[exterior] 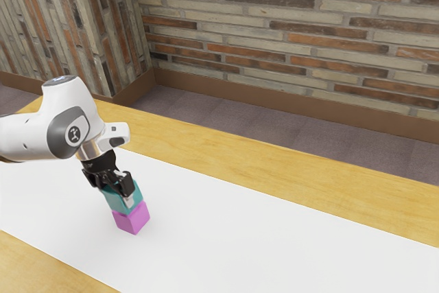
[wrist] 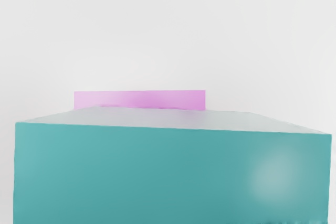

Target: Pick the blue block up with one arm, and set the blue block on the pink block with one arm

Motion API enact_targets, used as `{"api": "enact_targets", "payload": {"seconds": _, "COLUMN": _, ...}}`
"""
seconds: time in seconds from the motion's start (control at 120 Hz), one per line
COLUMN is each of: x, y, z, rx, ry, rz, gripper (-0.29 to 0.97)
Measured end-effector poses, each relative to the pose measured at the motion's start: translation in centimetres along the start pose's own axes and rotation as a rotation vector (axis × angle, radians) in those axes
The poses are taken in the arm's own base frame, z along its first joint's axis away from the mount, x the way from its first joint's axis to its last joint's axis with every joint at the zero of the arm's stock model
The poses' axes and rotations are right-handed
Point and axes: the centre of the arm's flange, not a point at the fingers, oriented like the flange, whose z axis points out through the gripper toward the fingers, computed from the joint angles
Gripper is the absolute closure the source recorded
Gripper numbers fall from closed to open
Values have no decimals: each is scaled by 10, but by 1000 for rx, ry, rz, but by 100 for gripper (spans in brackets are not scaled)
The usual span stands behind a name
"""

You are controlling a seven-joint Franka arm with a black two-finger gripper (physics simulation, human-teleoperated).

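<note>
Our fingers (exterior: 118, 189) are clamped on the blue block (exterior: 125, 204), one black finger on each side of its upper part, in the exterior view. The blue block, more teal than blue, sits directly on top of the pink block (exterior: 132, 219); the two faces look to be touching, with no gap that we can make out. The pair leans a little, and the blue block sits slightly toward the exterior view's left of the pink one rather than squarely over it. Above the fingers, our white and grey arm (exterior: 55, 128) comes in from the exterior view's left and bends down to the stack. Nothing else stands near the two blocks, and nothing lies between the hand and them. The wrist view adds what the side camera cannot: the blue block (wrist: 168, 171) is right under the hand, its teal top face and one pale side showing, and a narrow strip of the pink block (wrist: 139, 100) shows past its far edge. The blocks rest on a white sheet (exterior: 240, 238) that covers the middle of the wooden desk (exterior: 274, 169), with bare wood showing along both long edges. Beyond the desk are a greyish floor (exterior: 274, 121), a brown baseboard (exterior: 274, 94) and a brick wall (exterior: 288, 25) that turns a corner at the exterior view's left.
</note>
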Motion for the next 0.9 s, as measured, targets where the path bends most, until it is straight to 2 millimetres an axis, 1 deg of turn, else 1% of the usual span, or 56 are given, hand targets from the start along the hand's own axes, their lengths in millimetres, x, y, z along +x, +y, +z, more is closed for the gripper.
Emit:
{"api": "enact_targets", "payload": {"seconds": 0.217, "x": -1, "y": 1, "z": -1, "rx": -8, "ry": 1, "rz": 9, "gripper": 10}}
{"api": "enact_targets", "payload": {"seconds": 0.283, "x": -1, "y": 7, "z": -16, "rx": 2, "ry": 32, "rz": 23, "gripper": 7}}
{"api": "enact_targets", "payload": {"seconds": 0.35, "x": -2, "y": 12, "z": -37, "rx": 17, "ry": 75, "rz": 38, "gripper": 5}}
{"api": "enact_targets", "payload": {"seconds": 0.425, "x": -4, "y": 27, "z": -67, "rx": 43, "ry": 135, "rz": 76, "gripper": 4}}
{"api": "enact_targets", "payload": {"seconds": 0.517, "x": 10, "y": 56, "z": -115, "rx": 80, "ry": 216, "rz": 142, "gripper": 2}}
{"api": "enact_targets", "payload": {"seconds": 0.55, "x": 16, "y": 68, "z": -130, "rx": 85, "ry": 239, "rz": 160, "gripper": 2}}
{"api": "enact_targets", "payload": {"seconds": 0.617, "x": 31, "y": 102, "z": -160, "rx": 85, "ry": 289, "rz": 183, "gripper": 1}}
{"api": "enact_targets", "payload": {"seconds": 0.65, "x": 45, "y": 131, "z": -190, "rx": 71, "ry": 326, "rz": 177, "gripper": 1}}
{"api": "enact_targets", "payload": {"seconds": 0.692, "x": 68, "y": 165, "z": -238, "rx": 45, "ry": 362, "rz": 147, "gripper": 1}}
{"api": "enact_targets", "payload": {"seconds": 0.708, "x": 74, "y": 176, "z": -257, "rx": 34, "ry": 368, "rz": 125, "gripper": 1}}
{"api": "enact_targets", "payload": {"seconds": 0.733, "x": 80, "y": 186, "z": -278, "rx": 21, "ry": 365, "rz": 82, "gripper": 1}}
{"api": "enact_targets", "payload": {"seconds": 0.758, "x": 83, "y": 189, "z": -299, "rx": 9, "ry": 362, "rz": 33, "gripper": 1}}
{"api": "enact_targets", "payload": {"seconds": 0.775, "x": 85, "y": 187, "z": -311, "rx": 5, "ry": 357, "rz": -4, "gripper": 1}}
{"api": "enact_targets", "payload": {"seconds": 0.808, "x": 87, "y": 176, "z": -324, "rx": 4, "ry": 335, "rz": -91, "gripper": 1}}
{"api": "enact_targets", "payload": {"seconds": 0.85, "x": 85, "y": 160, "z": -330, "rx": 14, "ry": 295, "rz": -195, "gripper": 1}}
{"api": "enact_targets", "payload": {"seconds": 0.9, "x": 80, "y": 149, "z": -320, "rx": 31, "ry": 226, "rz": -302, "gripper": 0}}
